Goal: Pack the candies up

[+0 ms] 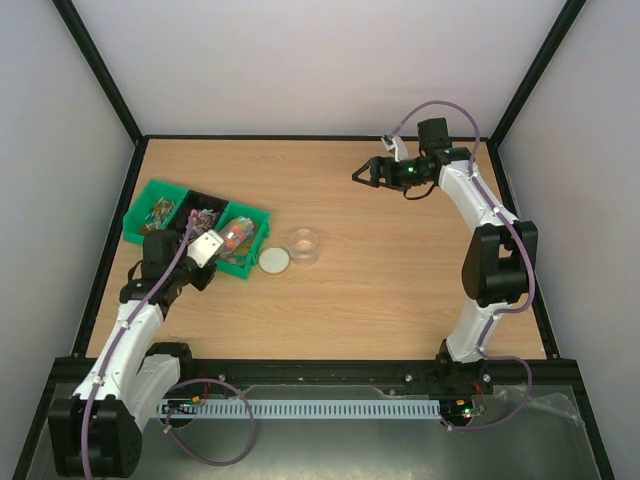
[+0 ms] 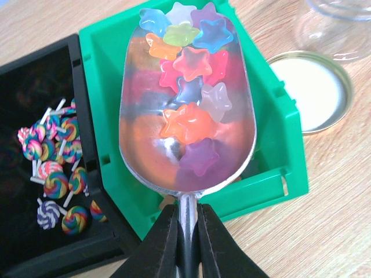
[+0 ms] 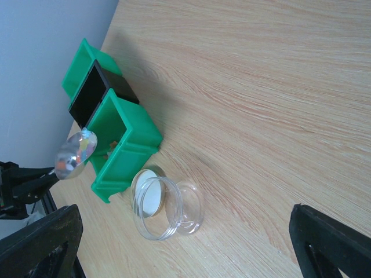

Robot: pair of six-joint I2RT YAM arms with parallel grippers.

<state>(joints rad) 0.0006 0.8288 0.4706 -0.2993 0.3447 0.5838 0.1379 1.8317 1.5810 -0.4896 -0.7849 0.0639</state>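
Note:
My left gripper [image 2: 187, 217] is shut on the handle of a shiny metal scoop [image 2: 145, 145]. The scoop is heaped with star-shaped candies [image 2: 188, 63] in pink, orange, blue, purple and yellow. It hangs over the right-hand green bin [image 2: 266, 174], near the table's left side in the top view, where the scoop [image 1: 232, 238] points right. A clear empty jar [image 1: 304, 245] stands just right of the bin, its round whitish lid [image 1: 274, 262] flat on the table beside it. My right gripper [image 1: 362, 175] hovers open at the far right, well away, with the jar [image 3: 168, 208] far below it.
A black bin [image 2: 55, 168] of swirled lollipops sits left of the scoop's bin, and another green bin [image 1: 158, 210] lies beyond it. Black frame posts and pale walls enclose the wooden table [image 1: 400, 280].

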